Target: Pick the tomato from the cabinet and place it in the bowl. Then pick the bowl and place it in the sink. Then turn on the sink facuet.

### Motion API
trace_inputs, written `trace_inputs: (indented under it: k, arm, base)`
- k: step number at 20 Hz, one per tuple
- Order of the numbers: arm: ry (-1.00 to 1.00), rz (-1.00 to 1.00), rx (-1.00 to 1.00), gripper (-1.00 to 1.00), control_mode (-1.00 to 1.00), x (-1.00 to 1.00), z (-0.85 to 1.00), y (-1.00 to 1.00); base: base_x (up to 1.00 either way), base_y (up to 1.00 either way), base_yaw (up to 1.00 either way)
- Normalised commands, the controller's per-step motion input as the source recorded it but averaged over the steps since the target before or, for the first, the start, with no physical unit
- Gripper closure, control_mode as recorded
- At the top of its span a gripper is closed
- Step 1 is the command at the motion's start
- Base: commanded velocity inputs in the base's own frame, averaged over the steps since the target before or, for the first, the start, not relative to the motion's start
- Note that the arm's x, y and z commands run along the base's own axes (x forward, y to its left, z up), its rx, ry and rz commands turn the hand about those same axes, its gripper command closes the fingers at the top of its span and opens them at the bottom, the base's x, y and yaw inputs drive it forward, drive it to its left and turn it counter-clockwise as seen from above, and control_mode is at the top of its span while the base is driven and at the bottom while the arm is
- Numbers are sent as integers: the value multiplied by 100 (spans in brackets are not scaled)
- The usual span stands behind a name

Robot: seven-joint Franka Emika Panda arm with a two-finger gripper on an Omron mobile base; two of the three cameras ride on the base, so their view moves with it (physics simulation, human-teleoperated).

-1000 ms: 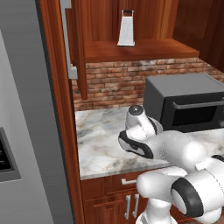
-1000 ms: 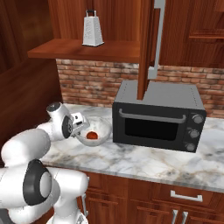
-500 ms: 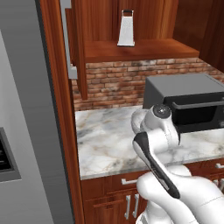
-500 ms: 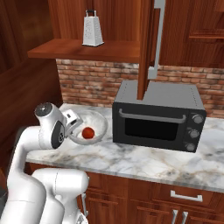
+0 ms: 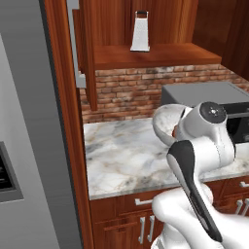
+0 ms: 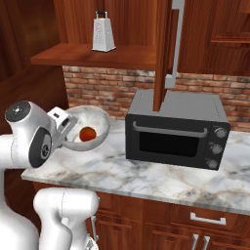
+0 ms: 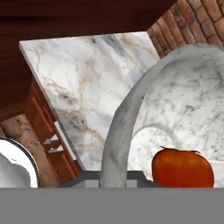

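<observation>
1. The pincer is clamped nearly shut on the rim of the bowl; in the hand view the rim runs up from between the jaws, one jaw inside the wall and one outside.
2. The bowl looks lifted and tilted above the marble desk, its open side turned toward the right base camera. The tomato lies inside it, low against the inner wall; the hand view shows it just beside the gripped rim.
3. So the first step reads as done, and the bowl is in hand for the trip to the sink.
4. The relation that matters: the bowl hangs out to one side of the pincer, held by its edge alone, so its weight and the loose tomato sit off the grip. A further tilt toward the open side could roll the tomato out.
5. The carry should probably level the bowl and keep it level while the arm swings.
6. Which way the sink lies cannot be told from these views.
7. Around it: the dark toaster oven stands on the desk just beside the bowl, a brick backsplash runs behind, and a metal grater stands on the cabinet shelf above.
8. The cabinet door hangs open over the oven, a thing to avoid on any rise.
</observation>
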Motion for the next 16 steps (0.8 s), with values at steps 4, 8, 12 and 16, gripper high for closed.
trace_inputs:
  k: [4, 8, 12, 16]
  arm:
    - [-7, 14, -22, 100, -100, -85, 100, 0]
    - [-22, 9, -15, 100, -100, -81, 81, -5]
    - [-42, 1, -8, 100, -100, -51, 13, 0]
    - [-34, 0, -1, 100, -100, -46, 21, 0]
  base:
    - [0, 0, 0]
    - [0, 0, 0]
    - [0, 0, 0]
    - [0, 0, 0]
